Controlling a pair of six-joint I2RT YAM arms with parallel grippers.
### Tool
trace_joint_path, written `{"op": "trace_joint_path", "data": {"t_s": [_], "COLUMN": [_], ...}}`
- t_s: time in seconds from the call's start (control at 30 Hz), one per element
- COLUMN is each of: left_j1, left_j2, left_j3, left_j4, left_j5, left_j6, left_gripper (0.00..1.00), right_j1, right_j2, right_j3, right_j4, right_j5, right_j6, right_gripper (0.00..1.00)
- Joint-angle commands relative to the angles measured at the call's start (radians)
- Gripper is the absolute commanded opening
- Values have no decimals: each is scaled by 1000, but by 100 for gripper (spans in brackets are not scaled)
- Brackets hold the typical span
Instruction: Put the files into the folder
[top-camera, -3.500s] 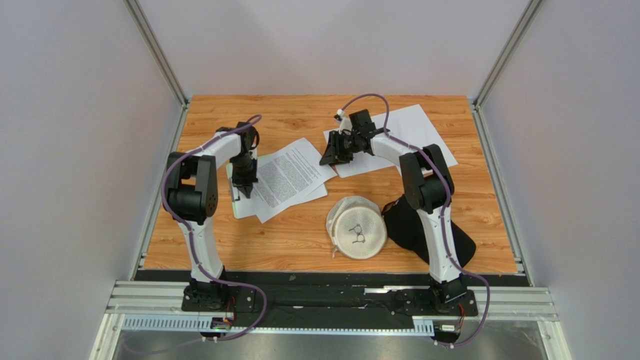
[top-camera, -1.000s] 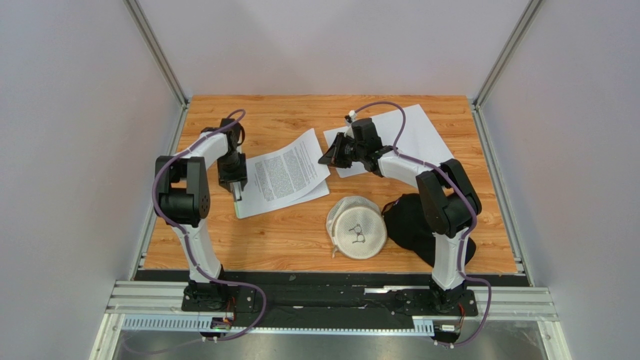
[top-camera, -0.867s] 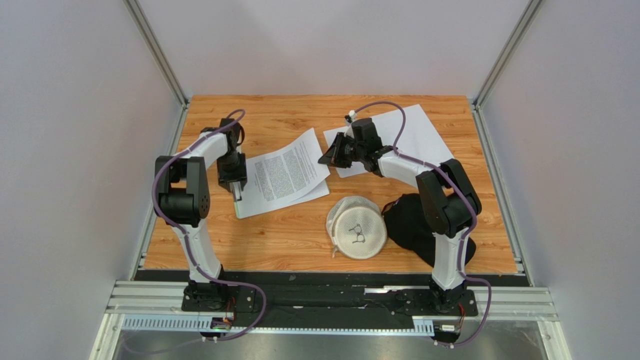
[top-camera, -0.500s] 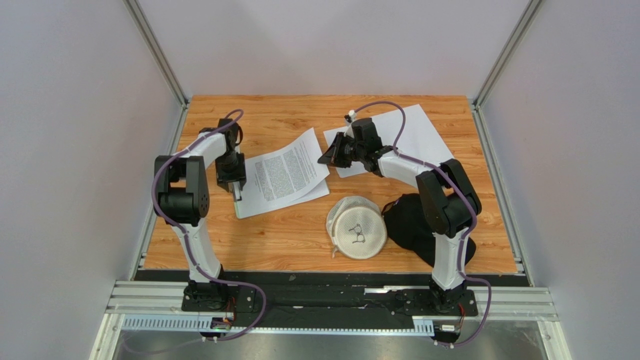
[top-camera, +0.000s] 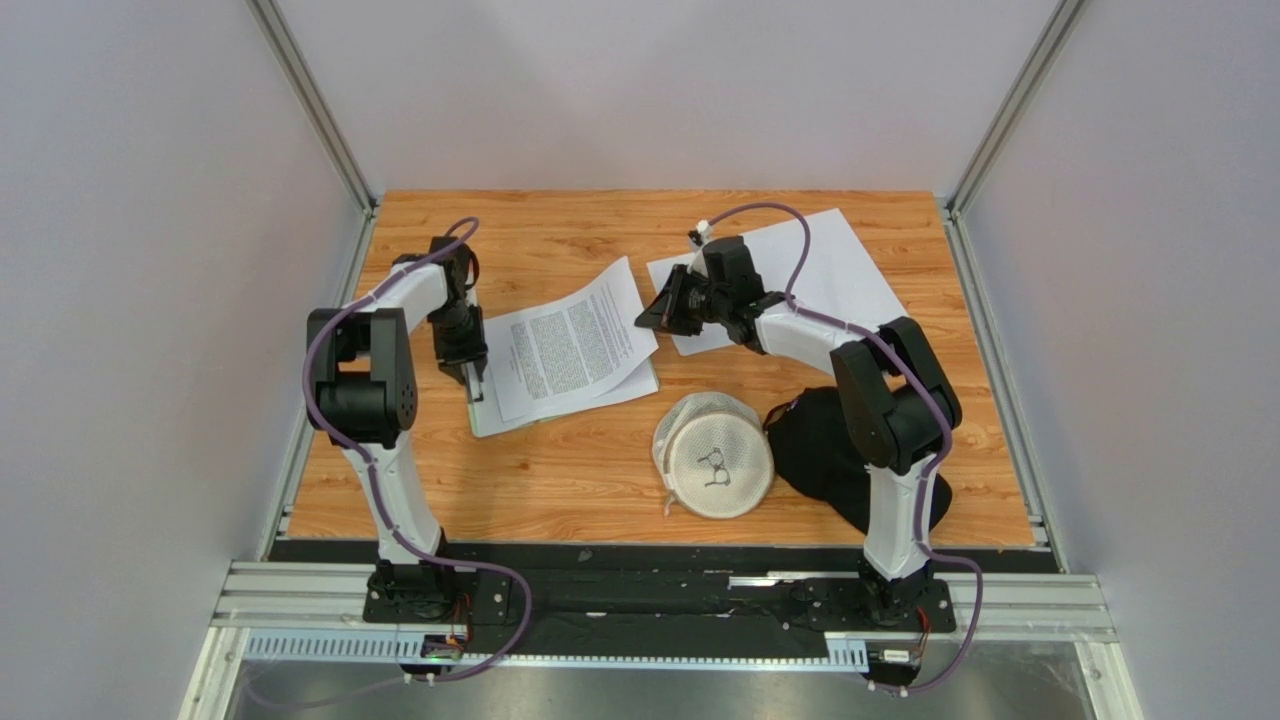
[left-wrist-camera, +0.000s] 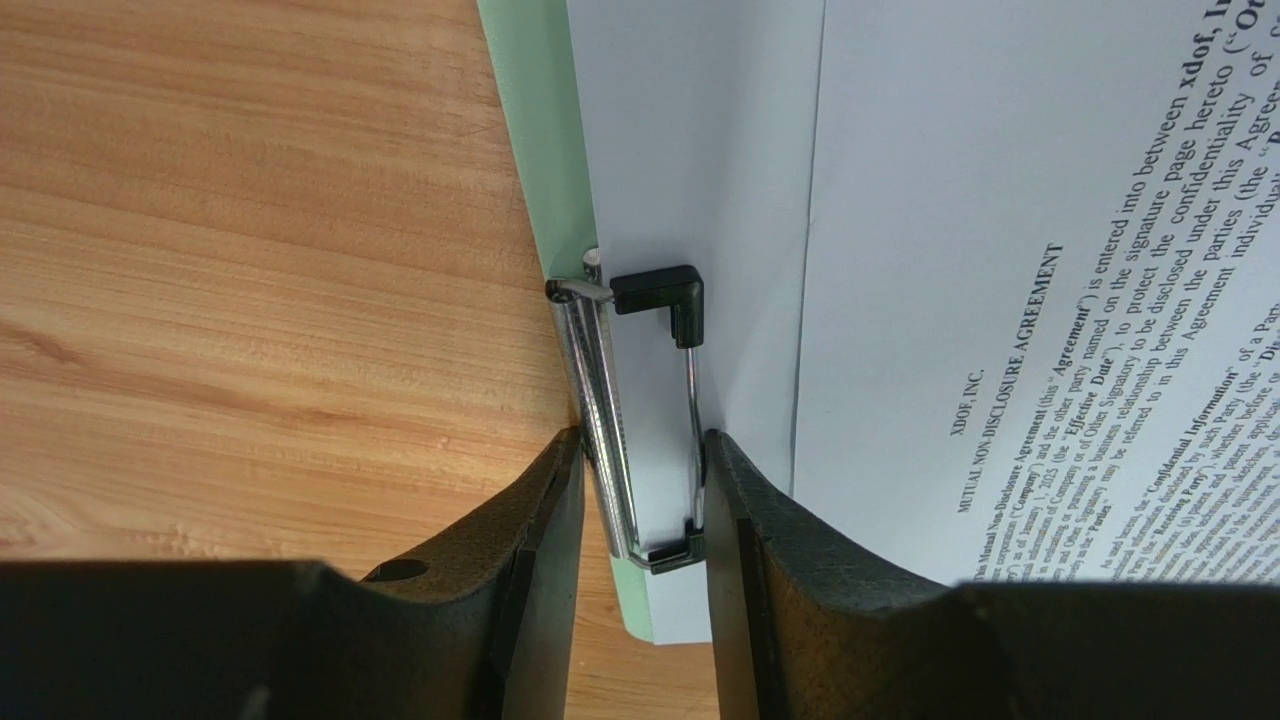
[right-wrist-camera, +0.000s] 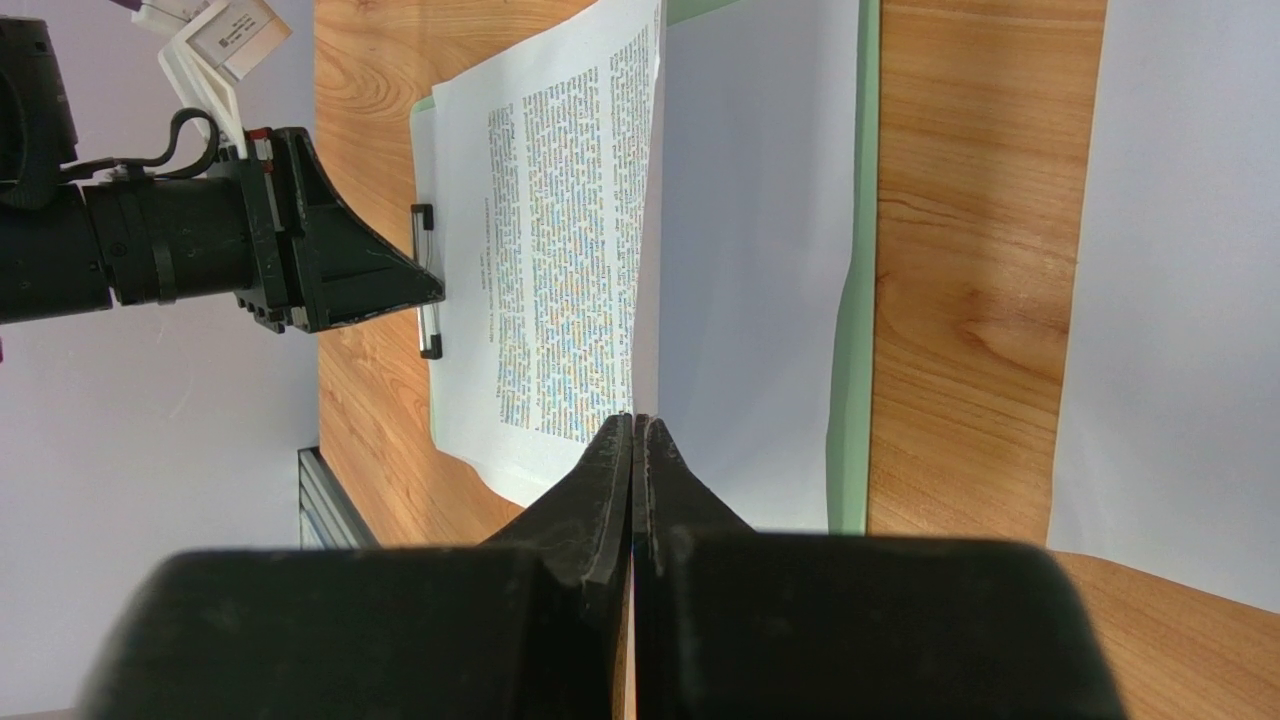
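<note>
The light-green folder (left-wrist-camera: 534, 135) lies at the table's left with its metal clip (left-wrist-camera: 649, 450) on the near-left short edge. My left gripper (top-camera: 473, 375) straddles that clip (left-wrist-camera: 639, 443), both fingers pressed against its sides. A plain white sheet (left-wrist-camera: 691, 150) lies on the folder (right-wrist-camera: 857, 300). My right gripper (top-camera: 657, 315) is shut (right-wrist-camera: 634, 428) on the far edge of a printed sheet (right-wrist-camera: 564, 240), holding that edge raised above the folder while its other end reaches toward the clip. Another plain sheet (top-camera: 842, 263) lies at the back right.
A round white mesh bag and a black cap (top-camera: 819, 443) lie near the front, beside the right arm. Grey walls and metal rails enclose the table on three sides.
Since 3.5 s ago my left gripper has shifted left onto the clip and the splayed sheets now lie closer to aligned. Over the last second almost nothing moves.
</note>
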Motion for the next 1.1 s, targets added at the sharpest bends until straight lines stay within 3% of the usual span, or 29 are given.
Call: {"op": "trace_joint_path", "data": {"t_s": [0.0, 0.1, 0.13, 0.23, 0.5, 0.77, 0.87, 1.07], "left_j1": [2, 2, 2, 2, 2, 2, 2, 2], "left_j2": [39, 36, 33, 27, -13, -35, -54, -81], "left_j3": [9, 1, 1, -3, -34, -57, -82, -109], "left_j4": [20, 20, 20, 20, 45, 66, 94, 132], "left_j5": [64, 64, 65, 74, 146, 199, 217, 245], "left_j6": [7, 14, 16, 14, 10, -4, -13, -18], "left_gripper": [28, 22, 12, 0, 0, 0, 0, 0], "right_j1": [-1, 2, 5, 12, 32, 32, 32, 32], "right_j2": [17, 25, 24, 21, 16, 30, 28, -4], "right_j3": [19, 18, 18, 16, 15, 47, 42, 1], "right_j4": [43, 43, 45, 47, 27, -27, -38, -47], "right_j5": [-12, -9, -6, -9, -15, -35, -13, 72], "right_j6": [-13, -20, -23, -40, -153, -172, -172, -185], "right_gripper": [0, 0, 0, 0, 0, 8, 0, 0]}}
